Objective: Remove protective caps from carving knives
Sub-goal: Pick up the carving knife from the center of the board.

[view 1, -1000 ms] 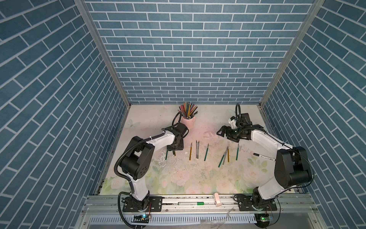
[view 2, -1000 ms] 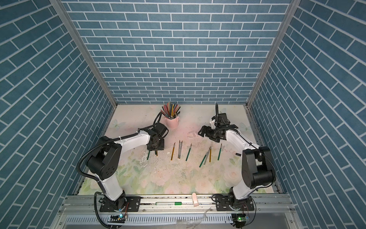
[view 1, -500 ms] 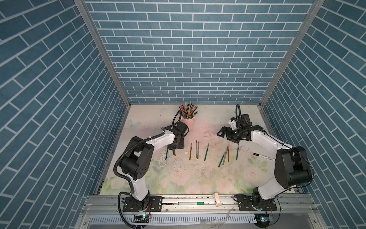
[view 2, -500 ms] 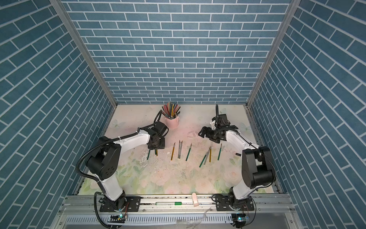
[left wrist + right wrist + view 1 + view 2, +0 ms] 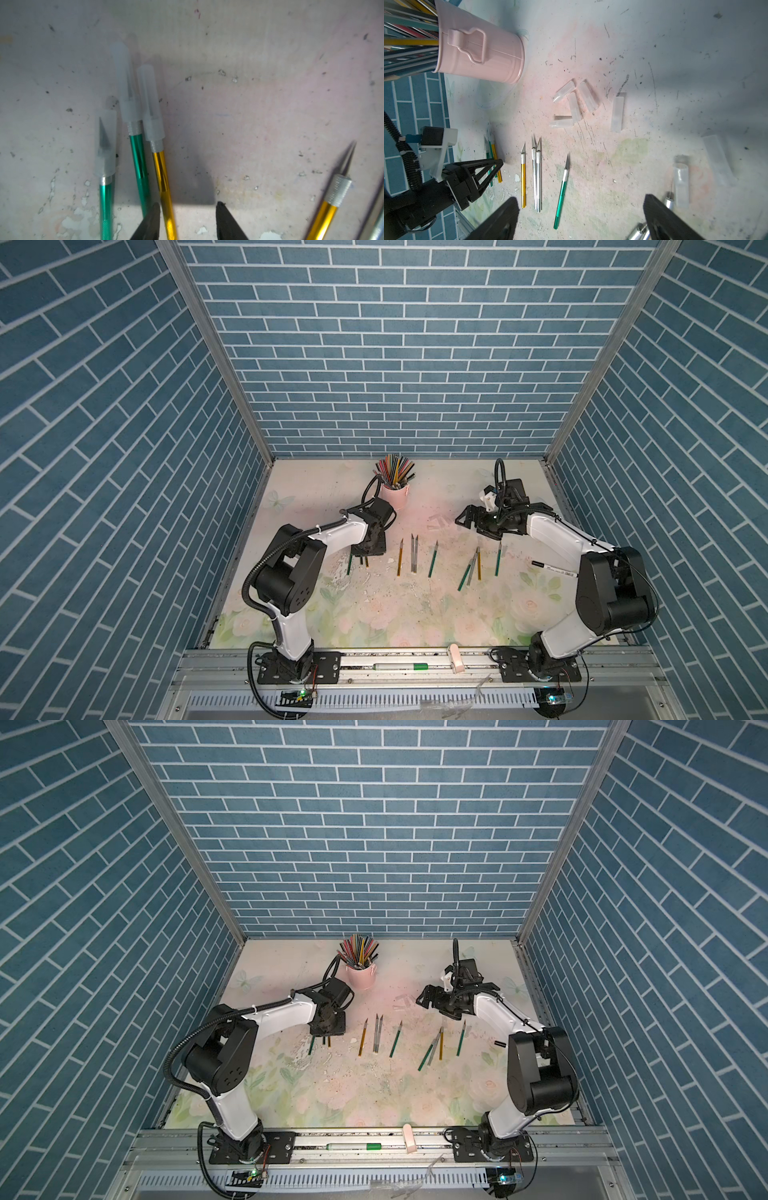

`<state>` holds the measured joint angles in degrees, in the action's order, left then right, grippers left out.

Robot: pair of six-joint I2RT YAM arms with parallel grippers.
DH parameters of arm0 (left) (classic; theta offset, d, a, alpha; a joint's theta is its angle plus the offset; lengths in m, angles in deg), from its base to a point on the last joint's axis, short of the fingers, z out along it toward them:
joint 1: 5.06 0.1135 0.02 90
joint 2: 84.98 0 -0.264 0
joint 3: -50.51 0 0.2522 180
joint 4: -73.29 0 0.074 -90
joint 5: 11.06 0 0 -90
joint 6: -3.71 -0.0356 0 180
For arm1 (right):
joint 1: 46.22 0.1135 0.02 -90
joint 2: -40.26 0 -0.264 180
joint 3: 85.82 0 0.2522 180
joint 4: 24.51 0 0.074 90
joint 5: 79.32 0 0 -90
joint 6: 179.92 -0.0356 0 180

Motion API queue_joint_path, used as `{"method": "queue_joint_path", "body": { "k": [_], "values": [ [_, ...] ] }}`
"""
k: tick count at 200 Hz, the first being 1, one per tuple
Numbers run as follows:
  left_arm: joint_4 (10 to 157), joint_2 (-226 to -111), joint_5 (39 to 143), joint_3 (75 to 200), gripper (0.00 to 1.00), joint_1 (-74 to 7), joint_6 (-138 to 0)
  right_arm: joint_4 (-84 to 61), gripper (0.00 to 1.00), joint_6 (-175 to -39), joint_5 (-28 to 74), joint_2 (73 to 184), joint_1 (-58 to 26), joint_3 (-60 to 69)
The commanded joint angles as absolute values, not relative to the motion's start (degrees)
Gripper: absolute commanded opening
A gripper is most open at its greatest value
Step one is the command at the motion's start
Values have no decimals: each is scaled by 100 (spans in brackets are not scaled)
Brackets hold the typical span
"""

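Three capped carving knives lie side by side under my left gripper (image 5: 188, 207): two green ones (image 5: 105, 203) (image 5: 139, 162) and a gold one (image 5: 164, 187), each with a whitish protective cap (image 5: 150, 104) over its blade. The left jaws stand apart, the gold handle between them, close against one finger (image 5: 149, 222). My right gripper (image 5: 581, 207) hangs wide open and holds nothing. Loose caps (image 5: 571, 104) lie on the mat beyond it. Several bare-bladed knives (image 5: 414, 553) lie in a row in both top views.
A pink cup (image 5: 395, 493) of coloured pencils stands behind the left gripper (image 5: 368, 549). A white marker (image 5: 552, 570) lies by the right arm. A green-capped marker (image 5: 401, 666) and a pink block (image 5: 455, 657) sit on the front rail. More caps (image 5: 681, 185) lie near the right gripper.
The left jaws have drawn somewhat closer together around the gold handle. Neither arm has visibly shifted.
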<state>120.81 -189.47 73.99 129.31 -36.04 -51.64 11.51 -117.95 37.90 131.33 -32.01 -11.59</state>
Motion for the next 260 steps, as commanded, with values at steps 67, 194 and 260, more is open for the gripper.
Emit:
{"method": "queue_joint_path", "body": {
  "k": [67,194,260],
  "values": [
    [12045,-19102,7304,12651,36,-3562,-5021,1118,94,-11712,3902,13177,-3225,-1187],
    [11719,-19406,7508,12369,19,-3547,-4911,1180,94,-11707,3904,13110,-3234,-1169],
    [11771,-19178,7725,12360,0,-3589,-4869,1159,94,-11738,3916,13119,-3232,-1137]
  ]
}}
